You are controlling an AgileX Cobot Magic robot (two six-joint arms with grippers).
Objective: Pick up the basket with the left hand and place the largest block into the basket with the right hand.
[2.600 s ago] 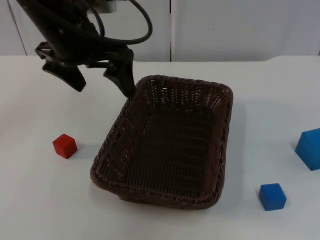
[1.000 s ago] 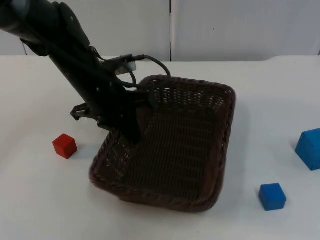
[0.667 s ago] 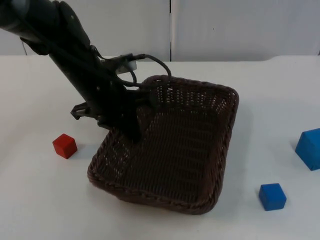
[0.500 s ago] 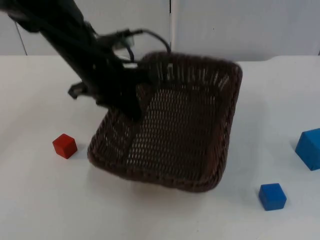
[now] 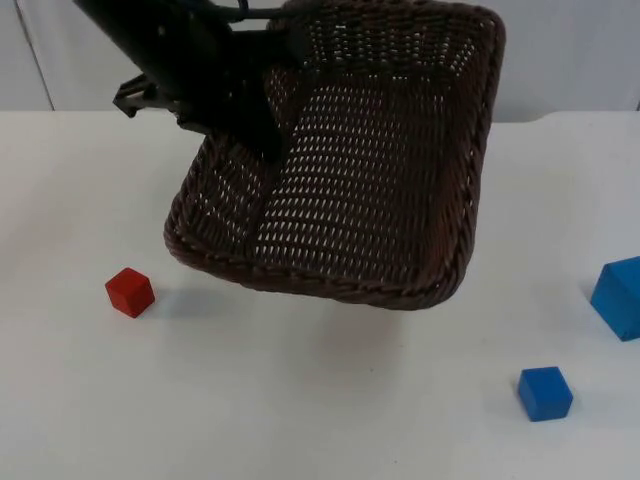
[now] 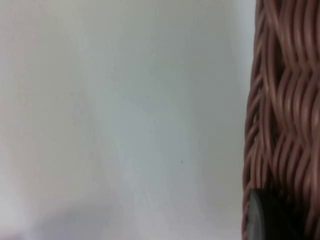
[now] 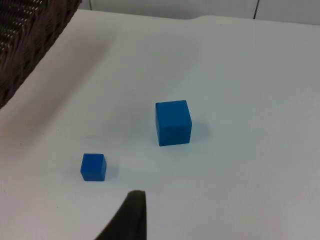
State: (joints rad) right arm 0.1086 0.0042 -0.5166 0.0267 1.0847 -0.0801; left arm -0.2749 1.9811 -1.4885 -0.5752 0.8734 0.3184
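The dark brown wicker basket (image 5: 370, 170) hangs tilted above the table, its far end raised toward the wall. My left gripper (image 5: 255, 130) is shut on the basket's left rim (image 6: 285, 100), with one black fingertip (image 6: 265, 222) pressed against the weave. The largest block, a big blue cube (image 5: 620, 297), rests on the table at the right edge. In the right wrist view the same blue cube (image 7: 173, 122) stands a little ahead of my right gripper's fingertip (image 7: 131, 215). The right gripper is open and holds nothing.
A small blue cube (image 5: 545, 392) lies near the front right, close to the big one (image 7: 93, 166). A small red cube (image 5: 130, 292) lies at the left, just beyond the basket's low corner. The basket's edge (image 7: 25, 40) hangs left of the blue cubes.
The left arm has lifted the basket off the table and carried it up and back toward the wall. The three cubes have stayed in place.
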